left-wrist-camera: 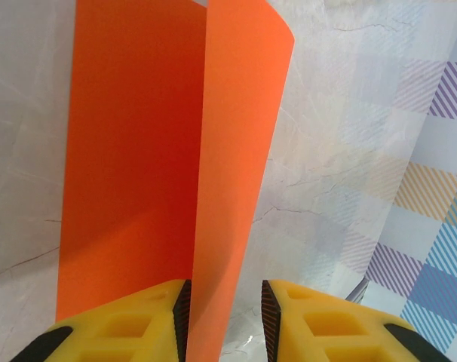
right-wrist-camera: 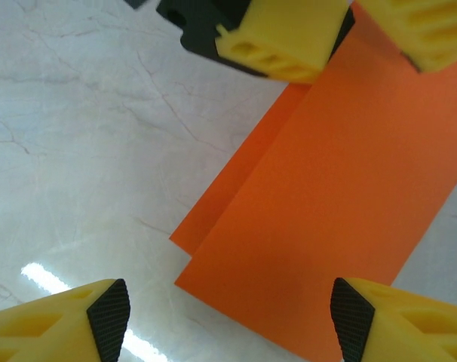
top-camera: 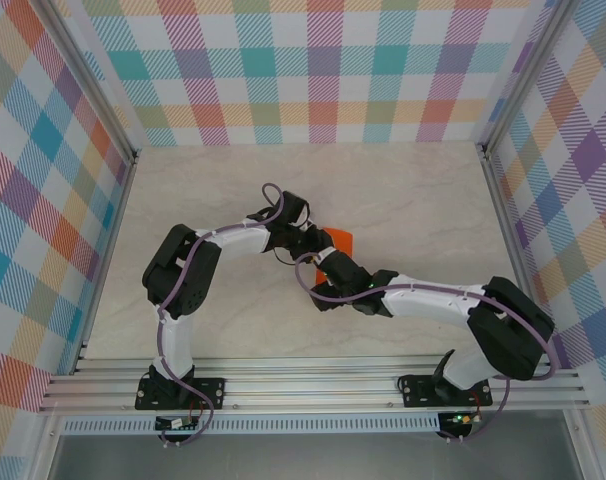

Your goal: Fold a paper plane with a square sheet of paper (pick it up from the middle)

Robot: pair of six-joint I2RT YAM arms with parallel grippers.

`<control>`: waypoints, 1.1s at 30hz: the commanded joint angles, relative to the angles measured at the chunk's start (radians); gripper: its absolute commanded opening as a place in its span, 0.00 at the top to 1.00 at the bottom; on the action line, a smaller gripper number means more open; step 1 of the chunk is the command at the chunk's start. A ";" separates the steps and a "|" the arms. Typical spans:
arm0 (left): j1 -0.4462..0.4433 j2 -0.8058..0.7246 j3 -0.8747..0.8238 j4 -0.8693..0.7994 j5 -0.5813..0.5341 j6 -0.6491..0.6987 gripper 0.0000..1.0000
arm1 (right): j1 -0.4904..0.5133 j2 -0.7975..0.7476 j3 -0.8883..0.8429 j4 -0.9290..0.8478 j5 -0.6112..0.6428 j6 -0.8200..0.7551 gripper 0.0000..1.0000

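Note:
The square sheet of paper [top-camera: 341,239] is bright orange and lies folded over near the middle of the table. In the left wrist view one layer [left-wrist-camera: 130,158] lies flat while the other flap [left-wrist-camera: 240,151] stands up between the jaws. My left gripper [left-wrist-camera: 225,320] is only partly open: the flap leans against the left pad, with a clear gap to the right pad. My right gripper [right-wrist-camera: 232,320] hovers wide open over the near corner of the sheet [right-wrist-camera: 341,204], touching nothing. The left gripper's yellow fingers [right-wrist-camera: 281,38] show at the sheet's far end. From above, both grippers [top-camera: 313,243] [top-camera: 329,265] meet at the sheet.
The pale marble-patterned table top [top-camera: 413,200] stretches free to the back and both sides. Plaid walls [top-camera: 323,70] close it in on three sides, and aluminium rails [top-camera: 313,385] with the arm bases run along the near edge.

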 commanded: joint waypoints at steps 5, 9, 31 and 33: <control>0.009 0.001 0.032 -0.031 0.015 0.009 0.68 | 0.040 0.045 0.061 -0.041 0.142 -0.052 0.35; 0.009 0.003 0.033 -0.034 0.015 0.009 0.68 | 0.049 0.036 0.072 -0.053 0.142 -0.052 0.42; 0.009 -0.041 0.024 -0.095 -0.050 0.036 0.67 | 0.013 0.055 0.122 -0.138 0.020 0.032 0.94; 0.009 -0.060 0.020 -0.114 -0.084 0.043 0.65 | -0.011 0.048 0.114 -0.114 -0.053 0.035 0.95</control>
